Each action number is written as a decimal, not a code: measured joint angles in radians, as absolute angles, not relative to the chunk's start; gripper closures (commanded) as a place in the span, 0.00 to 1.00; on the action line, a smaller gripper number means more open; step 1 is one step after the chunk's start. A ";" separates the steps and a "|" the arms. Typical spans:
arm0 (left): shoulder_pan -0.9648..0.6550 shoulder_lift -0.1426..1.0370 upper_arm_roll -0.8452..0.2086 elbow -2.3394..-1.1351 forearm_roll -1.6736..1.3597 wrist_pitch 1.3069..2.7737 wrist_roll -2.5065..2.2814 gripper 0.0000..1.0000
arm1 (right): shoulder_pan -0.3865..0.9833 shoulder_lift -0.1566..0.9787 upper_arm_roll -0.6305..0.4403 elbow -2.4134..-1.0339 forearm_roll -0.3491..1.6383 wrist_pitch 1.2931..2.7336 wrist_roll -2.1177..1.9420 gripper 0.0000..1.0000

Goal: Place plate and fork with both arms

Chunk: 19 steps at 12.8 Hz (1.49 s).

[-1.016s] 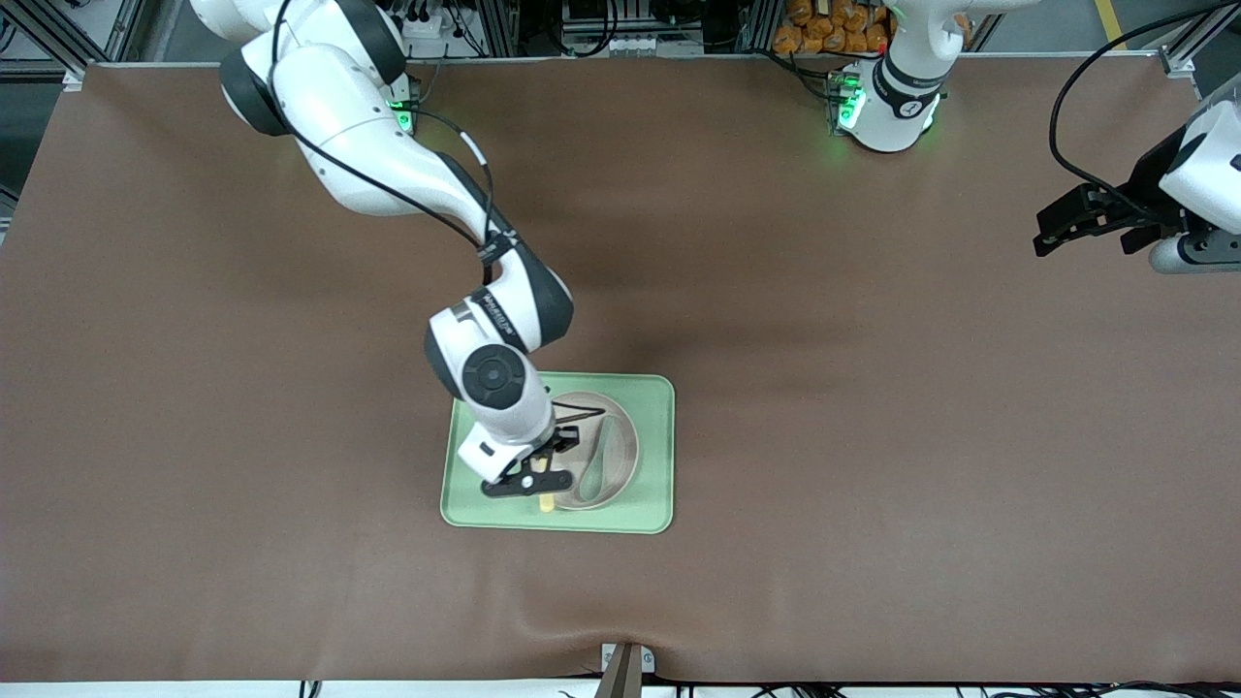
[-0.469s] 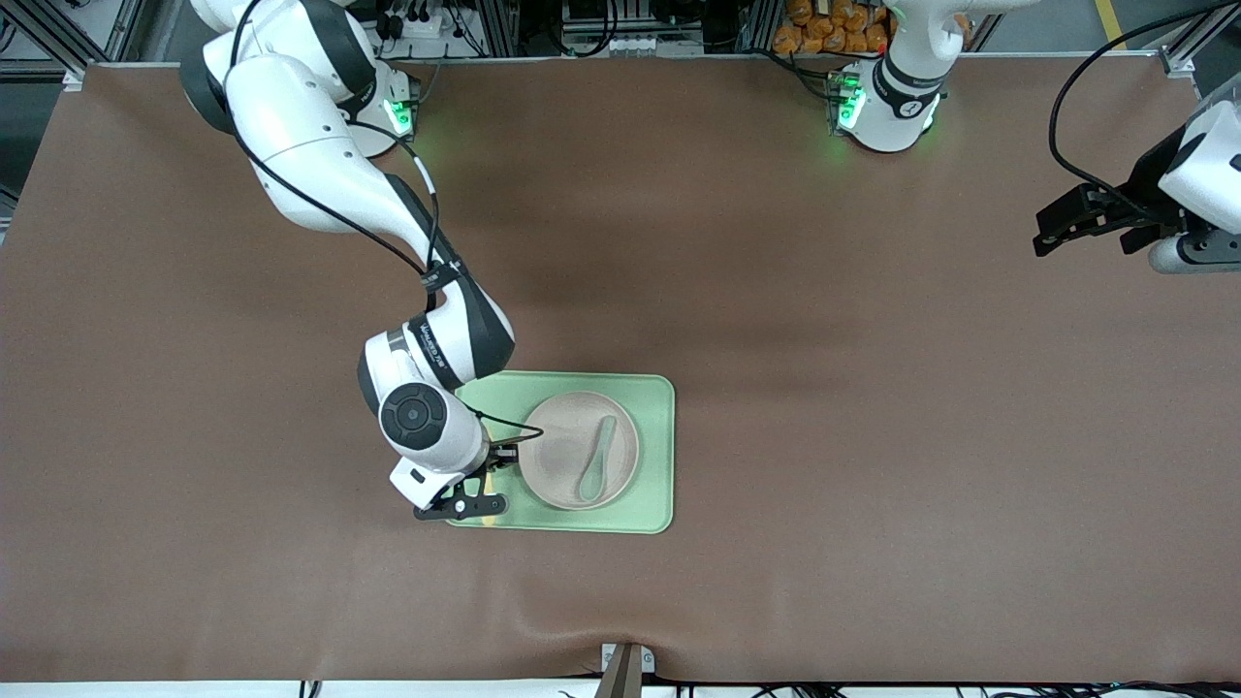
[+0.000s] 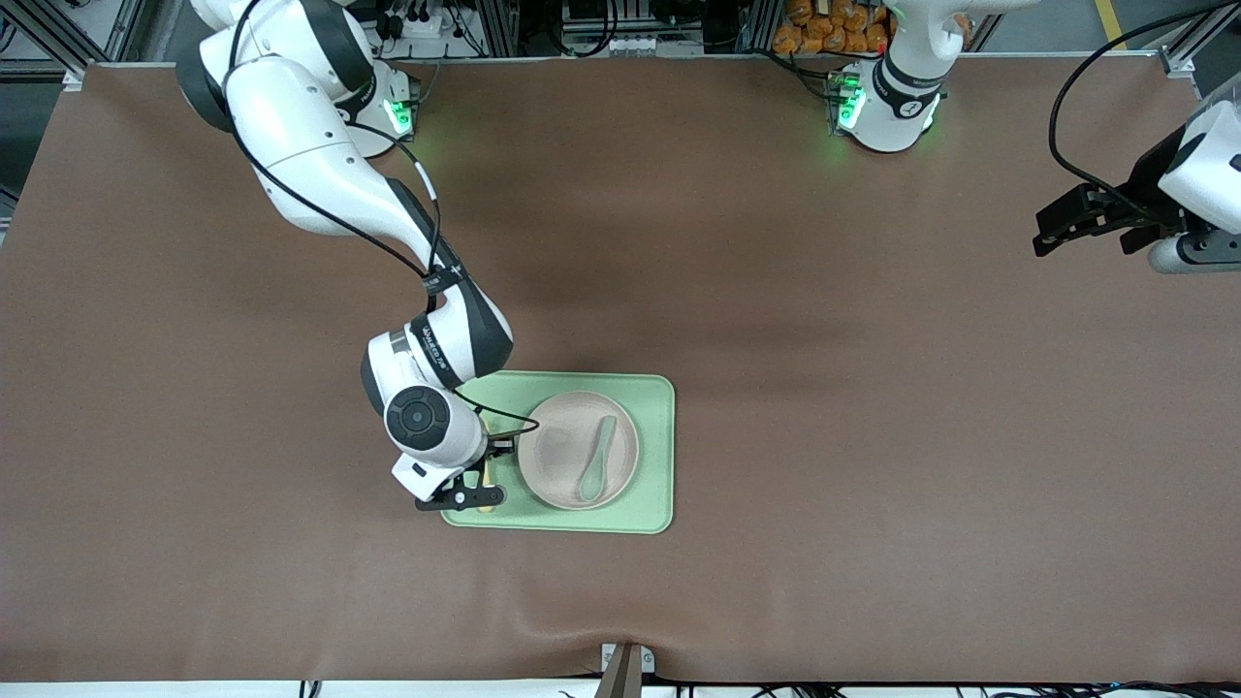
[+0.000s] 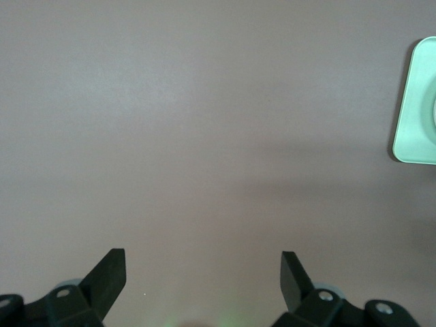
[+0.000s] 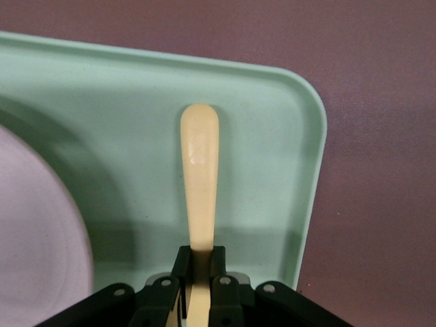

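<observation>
- Over the tray's (image 3: 620,519) corner toward the right arm's end of the table: right gripper (image 3: 463,496), jaws clenched on the pale yellow fork (image 5: 199,177).
- Right wrist view: fork handle runs out from between the fingers (image 5: 178,269), lying along the bare tray strip between the plate's (image 3: 560,456) rim and the tray's raised edge. Cannot tell whether the fork touches the tray floor or hangs just above it.
- Plate sits in the tray, pale pink, round, roughly mid-tray. Teal-green spoon (image 3: 593,458) lies across it, bowl end nearer the front camera.
- Left gripper (image 4: 203,276) waits high over bare brown tablecloth (image 3: 873,388) at the left arm's end, well apart from the tray; jaws spread, nothing between them.
- Judgement: step in hand is setting the fork down beside the plate; plate looks already placed, so task is near its end.
- To do it well: lower until the fork lies flat on the tray floor before letting go, so it does not drop or bounce.
- Keep the handle parallel to the tray's short edge, clear of both the plate rim and the tray lip.
- Open the jaws slowly, then lift straight up; a sideways pull could drag the light plastic fork or tip it onto the plate.
</observation>
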<state>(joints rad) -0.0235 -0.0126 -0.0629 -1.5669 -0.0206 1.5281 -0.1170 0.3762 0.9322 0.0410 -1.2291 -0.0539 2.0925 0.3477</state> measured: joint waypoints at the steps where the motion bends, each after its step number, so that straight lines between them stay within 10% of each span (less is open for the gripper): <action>1: -0.023 -0.013 -0.063 -1.567 -0.021 1.528 -0.117 0.00 | 0.374 0.930 0.040 -1.240 -0.054 2.100 0.349 0.18; 5: -0.023 -0.013 -0.063 -1.568 -0.021 1.528 -0.117 0.00 | 0.354 0.905 0.040 -1.246 -0.047 2.087 0.350 0.00; 19: -0.023 -0.013 -0.063 -1.567 -0.021 1.528 -0.117 0.00 | 0.016 0.441 0.046 -1.309 0.046 1.676 0.239 0.00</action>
<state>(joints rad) -0.0228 -0.0128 -0.0633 -1.5672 -0.0205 1.5279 -0.1170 0.0161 0.4414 0.0458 -1.3087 0.0460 1.6758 0.2395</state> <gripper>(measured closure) 0.000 0.000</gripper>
